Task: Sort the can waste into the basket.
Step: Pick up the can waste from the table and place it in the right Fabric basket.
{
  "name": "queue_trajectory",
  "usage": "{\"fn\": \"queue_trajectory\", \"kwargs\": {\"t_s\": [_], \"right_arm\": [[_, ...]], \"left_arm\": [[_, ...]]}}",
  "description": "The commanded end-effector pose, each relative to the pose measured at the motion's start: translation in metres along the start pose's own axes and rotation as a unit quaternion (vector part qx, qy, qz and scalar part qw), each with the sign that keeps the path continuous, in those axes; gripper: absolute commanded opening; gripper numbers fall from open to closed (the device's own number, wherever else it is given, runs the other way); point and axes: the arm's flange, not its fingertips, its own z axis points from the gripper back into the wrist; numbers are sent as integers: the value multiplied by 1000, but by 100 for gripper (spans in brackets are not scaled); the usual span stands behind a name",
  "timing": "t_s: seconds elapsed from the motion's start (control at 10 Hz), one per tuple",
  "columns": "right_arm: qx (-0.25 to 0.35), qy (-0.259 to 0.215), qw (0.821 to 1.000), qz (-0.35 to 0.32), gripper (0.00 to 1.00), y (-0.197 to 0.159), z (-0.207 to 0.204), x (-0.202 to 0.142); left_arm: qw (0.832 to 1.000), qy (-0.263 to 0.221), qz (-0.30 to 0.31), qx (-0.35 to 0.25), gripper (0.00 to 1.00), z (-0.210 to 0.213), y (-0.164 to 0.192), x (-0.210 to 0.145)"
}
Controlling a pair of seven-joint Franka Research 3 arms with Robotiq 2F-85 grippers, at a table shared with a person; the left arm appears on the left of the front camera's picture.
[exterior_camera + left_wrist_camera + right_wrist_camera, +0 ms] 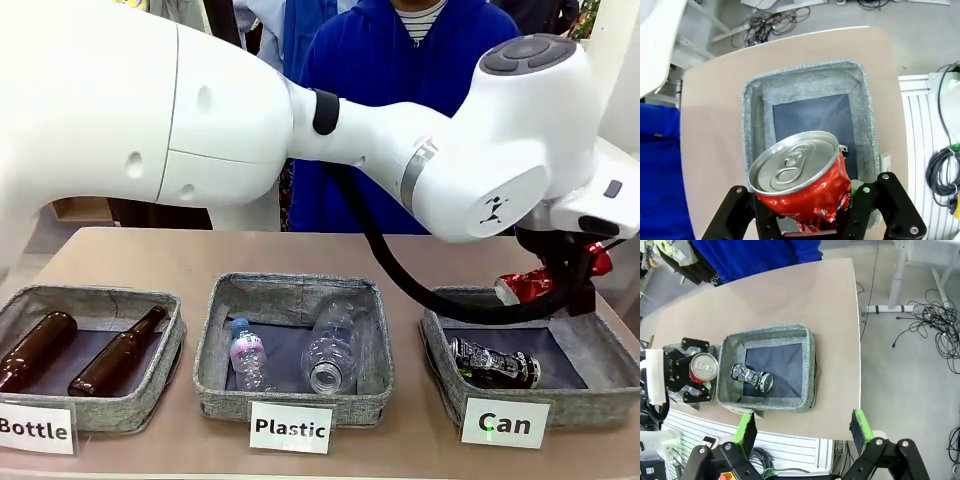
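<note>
- On the far side of the table (150,260) stands a person in a blue top (400,60).
- The table is light brown and holds 3 grey baskets in a row, each with a white card in front.
- The left arm (200,110) is big and white. It reaches across the front view from the left side to the right side.
- The basket with the "Can" card (610,385) sits on the right. It has grey cloth walls and a dark bottom.
- The middle basket (295,400) has the card "Plastic". 2 clear plastic bottles (335,345) lie in it, 1 big and 1 small.
- The basket on the left (150,385) has the card "Bottle". 2 brown glass bottles (115,355) lie in it side by side.
- The left gripper (805,210) is squeezed tight on the red can (805,185). The can is dented, and its silver top faces the wrist camera.
- In the front view the red can (528,285) hangs in the air above the back edge of the "Can" basket. In the right wrist view it (702,369) is just beside the basket's wall, not in it.
- The right gripper (802,432) has its 2 green pads spread wide apart. It holds nothing and hangs high over the table edge.
- The black can (492,364) lies on its side on the dark bottom of the "Can" basket.
</note>
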Motion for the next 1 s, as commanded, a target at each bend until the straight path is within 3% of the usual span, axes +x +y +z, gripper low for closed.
{"fn": "queue_trajectory", "kwargs": {"t_s": [0.0,0.2,0.3,0.4,0.5,0.6,0.7,0.9], "right_arm": [[-8,6,1000,-3,100,-1,4,1],[-8,6,1000,-3,100,-1,4,1],[-8,6,1000,-3,100,-1,4,1],[-8,6,1000,-3,100,-1,4,1],[-8,6,1000,-3,100,-1,4,1],[-8,6,1000,-3,100,-1,4,1],[-8,6,1000,-3,100,-1,4,1],[-8,6,1000,-3,100,-1,4,1]], "left_arm": [[999,-3,-45,-3,0,-12,-3,-2],[998,-17,-54,8,0,-16,1,-4],[998,-13,-58,10,58,-17,1,-4],[998,-15,-61,8,58,-18,0,-3],[998,-16,-64,8,100,-18,0,-3],[998,-18,-66,7,63,-17,1,-3],[997,-18,-68,9,100,-17,0,-3],[998,-24,-64,9,100,-15,0,-3]]}}
